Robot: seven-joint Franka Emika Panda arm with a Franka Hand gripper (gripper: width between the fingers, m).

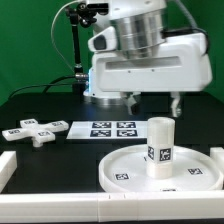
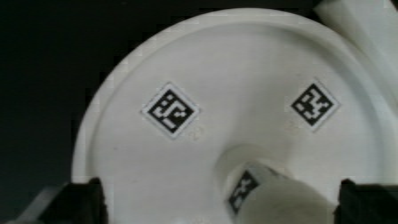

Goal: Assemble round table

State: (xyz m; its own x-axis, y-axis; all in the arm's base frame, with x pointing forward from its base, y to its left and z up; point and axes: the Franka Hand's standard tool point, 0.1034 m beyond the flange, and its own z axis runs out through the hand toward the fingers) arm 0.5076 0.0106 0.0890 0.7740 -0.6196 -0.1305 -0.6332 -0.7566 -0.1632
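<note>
The round table's large white rimmed disc (image 1: 190, 172) lies flat at the front right of the black table; two square tags show on it in the wrist view (image 2: 169, 108). The short tagged cylinder leg (image 1: 160, 148) stands upright on the disc, and its top shows low in the wrist view (image 2: 294, 195). The cross-shaped base piece (image 1: 30, 132) lies at the exterior view's left. My gripper (image 1: 155, 100) hangs above the leg, clear of it. It is open, and its dark fingertips (image 2: 80, 205) stand on either side of the leg with nothing held.
The marker board (image 1: 112, 128) lies flat between the base piece and the disc. A white rail (image 1: 6, 166) runs along the front and left edge of the work area. A black stand (image 1: 78, 50) rises at the back left.
</note>
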